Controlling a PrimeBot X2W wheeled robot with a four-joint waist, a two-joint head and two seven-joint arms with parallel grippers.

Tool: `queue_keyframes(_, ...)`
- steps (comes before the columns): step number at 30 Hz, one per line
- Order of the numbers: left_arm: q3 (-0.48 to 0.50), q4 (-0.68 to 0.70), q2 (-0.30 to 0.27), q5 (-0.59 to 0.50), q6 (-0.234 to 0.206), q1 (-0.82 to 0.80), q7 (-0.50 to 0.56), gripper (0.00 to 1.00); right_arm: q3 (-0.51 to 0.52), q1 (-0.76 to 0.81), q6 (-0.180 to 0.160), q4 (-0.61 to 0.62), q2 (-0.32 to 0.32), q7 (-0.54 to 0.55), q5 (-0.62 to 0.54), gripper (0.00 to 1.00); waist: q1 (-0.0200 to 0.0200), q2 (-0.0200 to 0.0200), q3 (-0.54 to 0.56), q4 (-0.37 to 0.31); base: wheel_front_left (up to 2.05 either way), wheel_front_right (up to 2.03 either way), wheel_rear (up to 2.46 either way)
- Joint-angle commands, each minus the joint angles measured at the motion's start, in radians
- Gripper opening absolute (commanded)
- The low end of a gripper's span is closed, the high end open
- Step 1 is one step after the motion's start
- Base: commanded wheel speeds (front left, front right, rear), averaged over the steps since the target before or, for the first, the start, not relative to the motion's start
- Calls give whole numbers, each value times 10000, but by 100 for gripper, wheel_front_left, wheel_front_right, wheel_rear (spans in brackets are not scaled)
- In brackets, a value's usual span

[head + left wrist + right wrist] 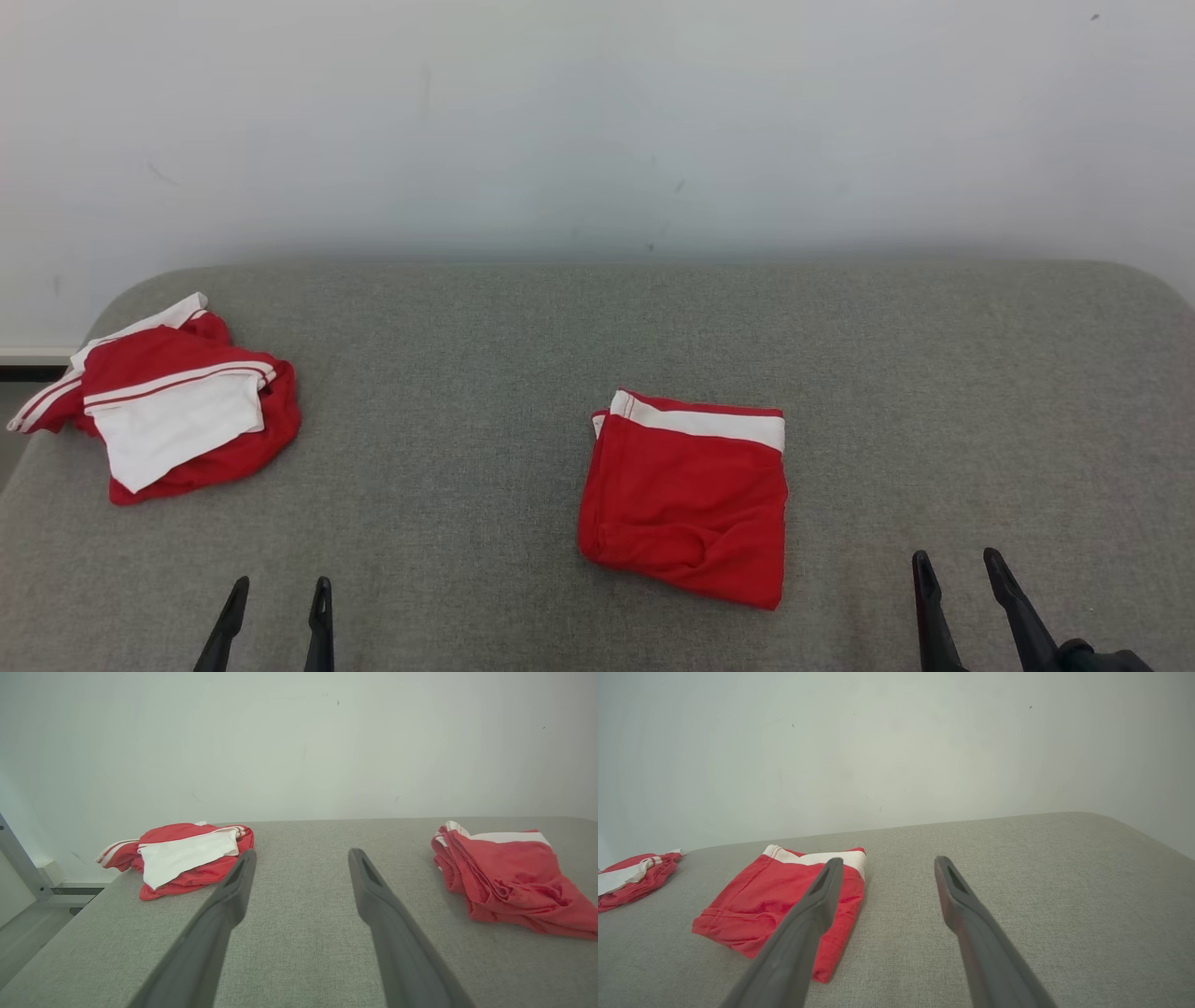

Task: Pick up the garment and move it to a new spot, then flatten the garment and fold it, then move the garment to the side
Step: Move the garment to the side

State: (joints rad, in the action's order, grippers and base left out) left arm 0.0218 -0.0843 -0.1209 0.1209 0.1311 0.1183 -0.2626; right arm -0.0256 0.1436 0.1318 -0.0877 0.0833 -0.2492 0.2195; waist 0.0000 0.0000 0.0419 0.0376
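The left gripper [283, 581] and right gripper [957, 554] are shown spread wide, empty, at the near edge. The folded garment [686, 499], seemingly shorts, is laid mid-table [467, 355]; a crumpled garment [177, 411] is seen far left.

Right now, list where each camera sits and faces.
Head view: up high, facing down at the grey surface; both open jaws' tips at the bottom.
Left wrist view: low over the surface, along the open left jaws toward the wall.
Right wrist view: likewise, along the open right jaws.
Shared: all three show the folded garment and the crumpled garment.
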Motion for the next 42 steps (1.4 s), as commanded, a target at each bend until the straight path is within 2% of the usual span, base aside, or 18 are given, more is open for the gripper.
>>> queue_keyframes(1,11,17,-6,36,-12,99,-32,100,23,43,-24,23,6,9,-87,100,0,0,-1,-4,0,0,0)
queue_keyframes(18,-51,-44,23,-7,-12,45,-32,100,28,67,-24,-40,17,-7,-34,100,0,0,3,105,0,0,0)
queue_keyframes(27,-327,-69,56,-35,-14,-200,-32,100,-637,-1344,-24,-209,361,210,77,100,0,0,-141,470,0,0,0)
queue_keyframes(35,-542,-240,-12,176,-13,-510,-32,100,-779,-3451,-24,-1574,585,898,-34,100,0,0,-411,967,0,0,0)
queue_keyframes(42,-699,-301,-41,280,-15,-875,-32,100,-443,-4709,-24,-3269,581,1717,-172,100,0,0,-884,1377,0,0,0)
